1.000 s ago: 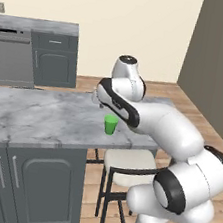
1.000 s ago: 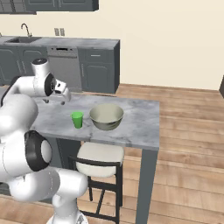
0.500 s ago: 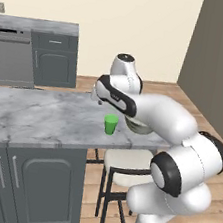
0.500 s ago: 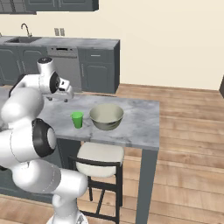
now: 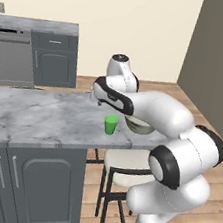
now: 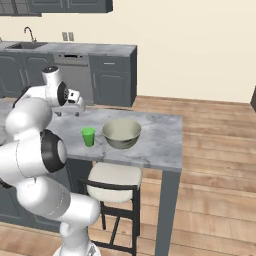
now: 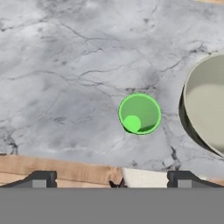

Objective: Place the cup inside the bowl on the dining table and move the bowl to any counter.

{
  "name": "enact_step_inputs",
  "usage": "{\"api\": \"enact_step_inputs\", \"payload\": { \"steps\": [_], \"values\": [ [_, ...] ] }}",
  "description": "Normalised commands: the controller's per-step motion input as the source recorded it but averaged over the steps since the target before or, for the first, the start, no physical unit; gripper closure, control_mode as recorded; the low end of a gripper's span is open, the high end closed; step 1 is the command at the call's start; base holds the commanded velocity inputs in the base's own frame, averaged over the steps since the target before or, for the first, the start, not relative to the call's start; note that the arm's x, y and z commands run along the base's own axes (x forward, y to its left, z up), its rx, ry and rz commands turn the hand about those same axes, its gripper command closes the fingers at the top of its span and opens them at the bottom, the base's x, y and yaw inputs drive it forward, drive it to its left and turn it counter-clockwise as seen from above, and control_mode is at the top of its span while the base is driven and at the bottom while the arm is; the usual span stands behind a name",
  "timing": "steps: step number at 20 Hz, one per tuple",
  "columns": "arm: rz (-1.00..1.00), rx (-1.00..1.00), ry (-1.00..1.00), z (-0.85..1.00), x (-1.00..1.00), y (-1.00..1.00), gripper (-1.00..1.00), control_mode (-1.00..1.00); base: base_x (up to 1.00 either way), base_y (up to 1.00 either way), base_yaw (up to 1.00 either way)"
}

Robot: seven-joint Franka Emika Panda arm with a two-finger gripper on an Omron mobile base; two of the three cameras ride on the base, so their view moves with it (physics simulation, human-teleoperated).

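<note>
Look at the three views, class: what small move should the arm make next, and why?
Probably lower the open tool toward the cup. The cup stands upright and free on the dining table, apart from the bowl. The hand view looks down into the cup, and the tool is above the table, holding nothing.

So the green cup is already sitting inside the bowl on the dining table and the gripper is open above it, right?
Not quite. The cup stands upright on the dining table beside the bowl, apart from it, not inside; the right base view shows the gap, as does the hand view. The gripper is indeed open, above the table.
</note>
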Motion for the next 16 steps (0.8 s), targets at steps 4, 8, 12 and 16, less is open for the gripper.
{"api": "enact_step_inputs", "payload": {
  "steps": [4,8,12,16],
  "values": [
    [0.07,0.0,-0.02,-0.18,0.12,0.0,-1.0,-1.0,0.0,0.0,0.0],
    [0.09,0.0,-0.03,-0.24,0.3,0.0,-1.0,-1.0,0.0,0.0,0.0],
    [0.11,0.0,0.0,-0.23,0.28,-0.05,-1.0,-1.0,0.0,0.0,0.0],
    [0.09,0.0,0.0,-0.09,0.08,-0.1,-1.0,-1.0,0.0,0.0,0.0]
  ]
}}
